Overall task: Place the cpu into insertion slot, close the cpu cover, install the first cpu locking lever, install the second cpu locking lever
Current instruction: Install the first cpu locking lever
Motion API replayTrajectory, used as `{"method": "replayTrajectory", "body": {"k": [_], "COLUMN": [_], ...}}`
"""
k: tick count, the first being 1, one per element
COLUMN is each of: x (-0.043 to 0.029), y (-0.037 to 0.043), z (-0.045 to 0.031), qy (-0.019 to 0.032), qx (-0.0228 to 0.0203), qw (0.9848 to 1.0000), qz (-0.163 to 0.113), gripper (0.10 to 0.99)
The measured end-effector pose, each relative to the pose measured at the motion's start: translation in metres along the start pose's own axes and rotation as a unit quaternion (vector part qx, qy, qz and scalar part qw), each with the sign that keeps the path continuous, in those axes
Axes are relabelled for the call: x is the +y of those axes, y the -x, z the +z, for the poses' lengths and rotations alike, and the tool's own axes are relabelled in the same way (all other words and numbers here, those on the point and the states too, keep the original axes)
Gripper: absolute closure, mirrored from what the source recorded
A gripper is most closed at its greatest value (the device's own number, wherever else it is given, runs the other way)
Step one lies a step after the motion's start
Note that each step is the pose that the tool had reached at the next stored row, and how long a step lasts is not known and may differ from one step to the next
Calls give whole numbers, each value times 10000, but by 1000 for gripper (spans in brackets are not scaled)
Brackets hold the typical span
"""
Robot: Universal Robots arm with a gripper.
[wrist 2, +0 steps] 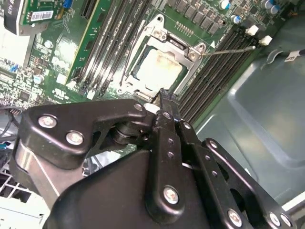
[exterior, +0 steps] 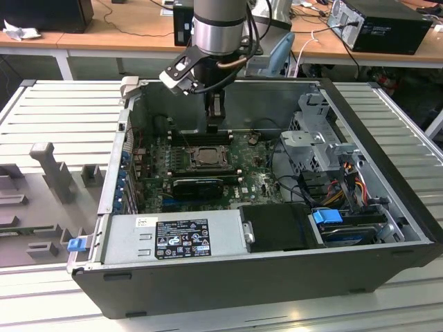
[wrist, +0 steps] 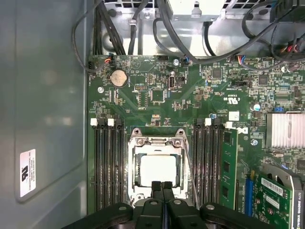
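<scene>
Tan cpu (wrist: 156, 171) under cpu cover (wrist: 157, 143); pincer (wrist: 162, 185) (closed) over cover edge.

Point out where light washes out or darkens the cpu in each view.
First wrist view: glare washes the cpu nearly white. Second wrist view: the cpu is pale and bright, the gripper dark before it. Exterior view: the cpu sits dim within the shaded case.

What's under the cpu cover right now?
Through the window of the cover the pale cpu shows, lying flat beneath it. Whatever lies below the cpu is covered, and the shut tool hides one edge of the cover in the first wrist view.
</scene>
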State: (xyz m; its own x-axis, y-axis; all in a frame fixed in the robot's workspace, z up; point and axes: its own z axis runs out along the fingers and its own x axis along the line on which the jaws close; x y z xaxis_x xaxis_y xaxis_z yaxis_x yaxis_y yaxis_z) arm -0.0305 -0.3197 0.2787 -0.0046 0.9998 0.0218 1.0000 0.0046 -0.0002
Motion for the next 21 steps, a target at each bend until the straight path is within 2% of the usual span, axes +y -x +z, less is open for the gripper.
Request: {"method": "replayTrajectory", "body": {"k": [2,5,8,10,13,14,15,17,21], "x": [0,0,0,0,0,0,0,0,0], "y": [0,0,0,0,0,0,0,0,0], "z": [-1,0,3,5,9,10,11,11,12], "qy": [-3,-11,-19,-22,-30,-37,-38,-40,-46], "qx": [-1,-2,-1,-1,-1,-2,-1,-2,-1], "qw": [9999,9989,9964,9951,9907,9863,9849,9834,9775], "qz": [-108,-473,-851,-991,-1358,-1649,-1733,-1816,-2109], "gripper": [980,980,980,980,980,980,980,980,980]}}
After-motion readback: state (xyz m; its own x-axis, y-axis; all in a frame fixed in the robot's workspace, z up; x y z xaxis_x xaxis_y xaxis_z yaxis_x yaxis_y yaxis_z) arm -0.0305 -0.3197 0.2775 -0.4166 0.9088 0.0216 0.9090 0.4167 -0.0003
